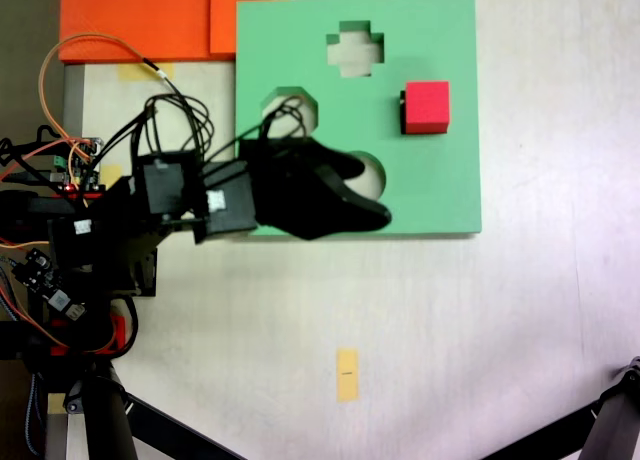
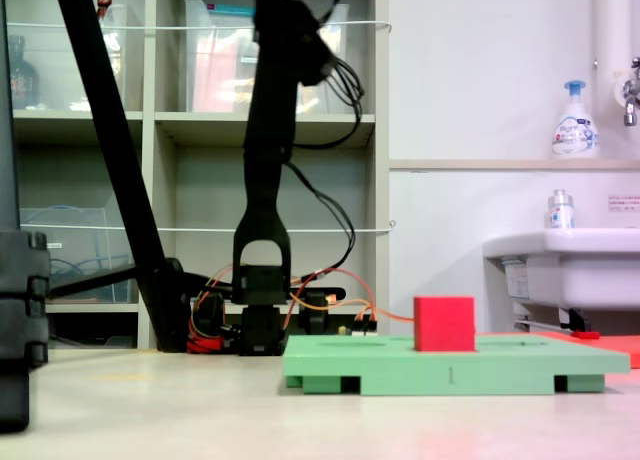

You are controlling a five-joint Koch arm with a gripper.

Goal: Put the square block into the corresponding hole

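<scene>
One red square block (image 1: 427, 107) sits on the green foam board (image 1: 440, 195), right of centre in the upper half of the top-down fixed view. It looks to stand in, or just over, the square hole (image 1: 402, 112), of which only a dark sliver shows along the block's left edge. From the low side view the block (image 2: 444, 323) rises well above the board's top (image 2: 380, 356), so I cannot tell whether it is seated or merely resting on the rim.

Left of it, mid-frame, the black claw (image 1: 375, 192) hangs over the board's lower middle, beside the round cutout (image 1: 372, 174). Its two fingers are spread apart, with nothing between them.

Risks, as I judge them: if the block is only perched on the hole's edge, a nudge from the arm or its trailing cables (image 1: 175, 115) could tip it out. A downward press that lands off-centre could jam a corner or shove the light board across the desk (image 1: 300, 320).
</scene>
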